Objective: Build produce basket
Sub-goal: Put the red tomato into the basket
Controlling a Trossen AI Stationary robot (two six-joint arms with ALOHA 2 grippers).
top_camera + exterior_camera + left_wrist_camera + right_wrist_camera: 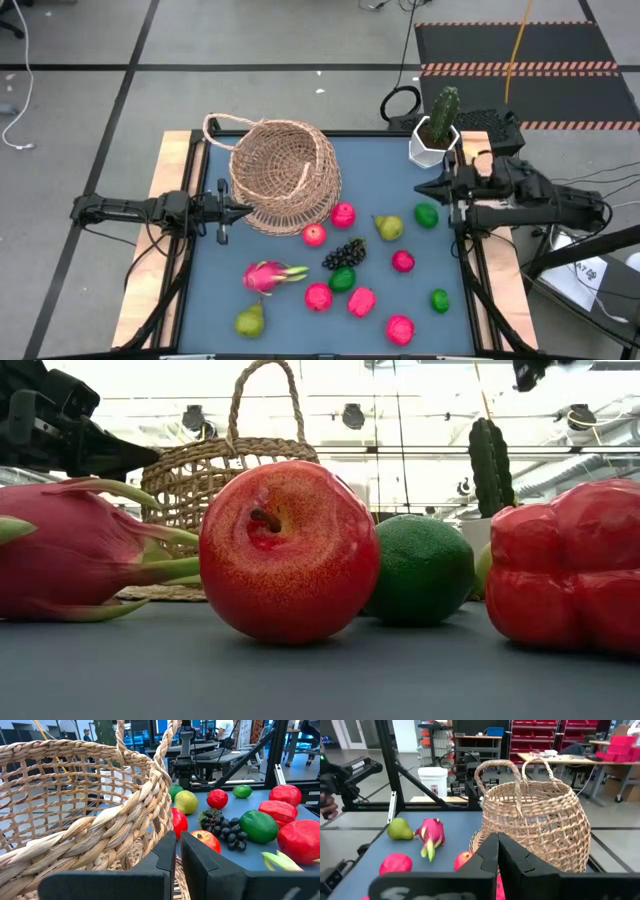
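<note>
High view, basket (285, 175) touching closed left jaws

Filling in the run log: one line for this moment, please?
stage: not started | large tan woven wicker basket: empty, upright | toy fruits: on table | left gripper: shut, beside basket | right gripper: shut, moving

grey tiled floor (300, 40), striped black mat (520, 60), perhaps red shelving (540, 735) behind.

The tan wicker basket (283, 175) stands upright at the mat's far left, its loop handle toward the far edge. The produce (345, 265) is scattered on the mat beside and in front of it: red and pink fruits, a dragon fruit (270, 276), pears, limes and dark grapes (346, 252).
</note>
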